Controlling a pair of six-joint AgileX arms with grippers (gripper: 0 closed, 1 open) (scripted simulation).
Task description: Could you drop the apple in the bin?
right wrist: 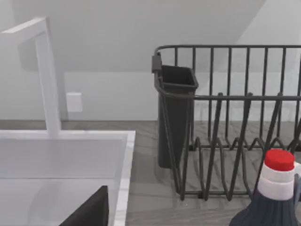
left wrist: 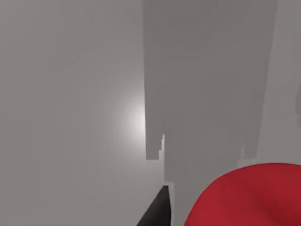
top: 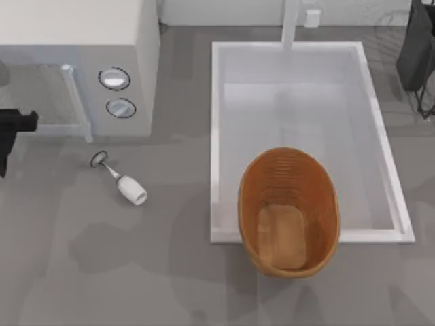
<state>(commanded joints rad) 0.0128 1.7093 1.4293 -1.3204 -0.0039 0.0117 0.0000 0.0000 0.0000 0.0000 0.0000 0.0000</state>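
Oval wicker bin [top: 289, 212] straddling the front rim of the white sink basin [top: 221, 136], near the worktop's [top: 102, 272] front edge; its long axis runs front to back, the open mouth facing up. The apple [left wrist: 249, 195] appears close against the left wrist camera, at the left hand [top: 13, 125], which sits at the worktop's left edge; its grip cannot be told. A wine glass [top: 122, 182] lies tipped over left of the basin. The right arm [top: 418, 47] is parked at the back right corner beside a black dish rack [right wrist: 225, 122] and a red-capped bottle [right wrist: 275, 188]; whether its hand is open or closed cannot be told.
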